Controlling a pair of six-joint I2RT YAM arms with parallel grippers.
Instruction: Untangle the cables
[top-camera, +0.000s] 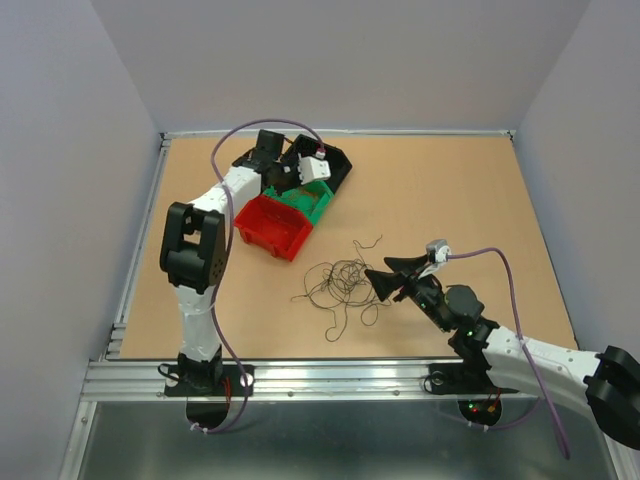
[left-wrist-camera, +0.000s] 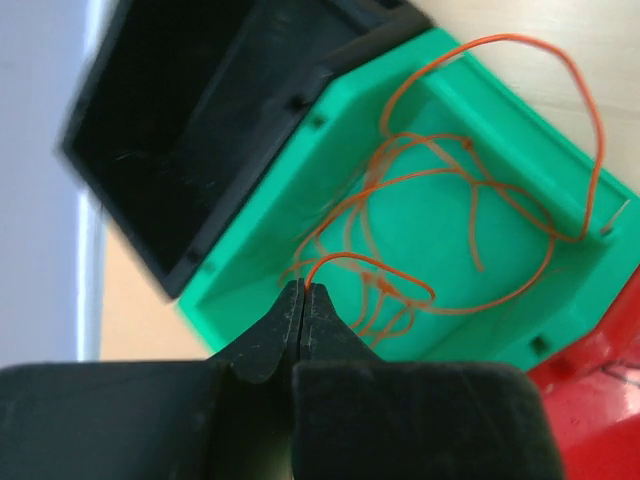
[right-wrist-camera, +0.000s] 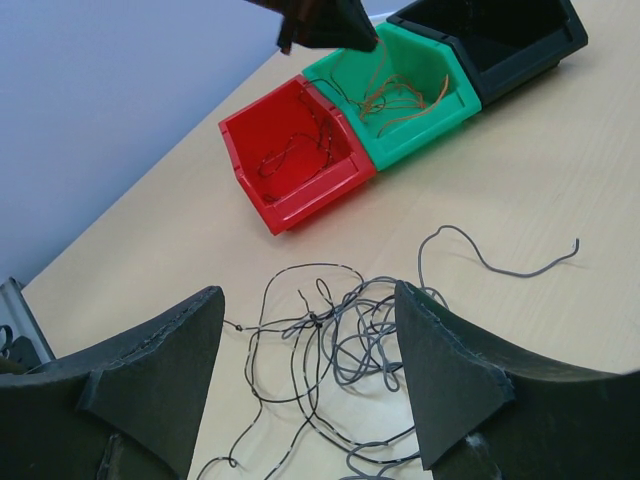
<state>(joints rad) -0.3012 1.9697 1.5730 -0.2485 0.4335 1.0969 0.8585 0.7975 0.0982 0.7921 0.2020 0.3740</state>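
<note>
the sorting looks partly done, by my reading: orange wires (left-wrist-camera: 470, 200) lie coiled in the green bin (left-wrist-camera: 250, 265), a dark wire (right-wrist-camera: 295, 155) sits in the red bin (right-wrist-camera: 262, 205), and the black bin (left-wrist-camera: 200, 120) looks empty as far as its dark inside can be read. what is left is the main tangle (right-wrist-camera: 340, 350) of thin grey and dark wires, knotted in loose loops on the table (top-camera: 450, 200) in front of the bins, with one grey strand (right-wrist-camera: 500, 265) lying apart beside it. the left gripper (left-wrist-camera: 303, 292) is clenched over the green bin, its tips pinching the end of an orange wire that trails down into the bin, so this strand seems to be at the point of being dropped off. the right gripper (right-wrist-camera: 308, 330) hangs with its jaws spread wide just above the tangle, holding nothing. the left wrist view alone shows the pinched wire end; the right wrist view alone makes out the single loops of the tangle and the red bin's contents; the top view gives the layout, the bins well apart from the pile.
</note>
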